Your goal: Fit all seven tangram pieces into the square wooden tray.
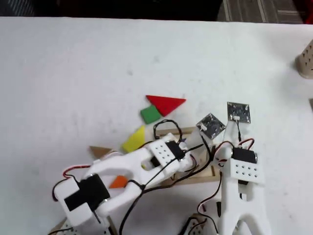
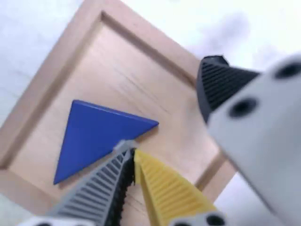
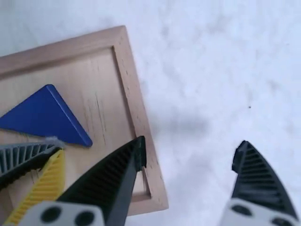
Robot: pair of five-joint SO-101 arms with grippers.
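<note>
The square wooden tray (image 2: pixel 56 66) holds a blue triangle (image 2: pixel 96 134) lying flat on its floor. My left gripper (image 2: pixel 130 153) is shut, its grey and yellow fingertips together at the blue triangle's edge with nothing seen between them. My right gripper (image 3: pixel 188 157) is open, with one black finger (image 3: pixel 127 165) over the tray's rim (image 3: pixel 134 94) and the other over bare table. In the high view the left arm (image 1: pixel 164 154) lies across the tray (image 1: pixel 195 178). Outside the tray lie a red triangle (image 1: pixel 166 104), a green square (image 1: pixel 150 114), a yellow piece (image 1: pixel 135 140), a brown triangle (image 1: pixel 99 151) and an orange piece (image 1: pixel 119 182).
The right arm (image 1: pixel 244 169) stands just right of the tray. Black and red cables (image 1: pixel 166 125) loop over the tray's far rim. A pale pegged wooden object (image 1: pixel 305 61) sits at the far right edge. White table stretches open beyond the loose pieces.
</note>
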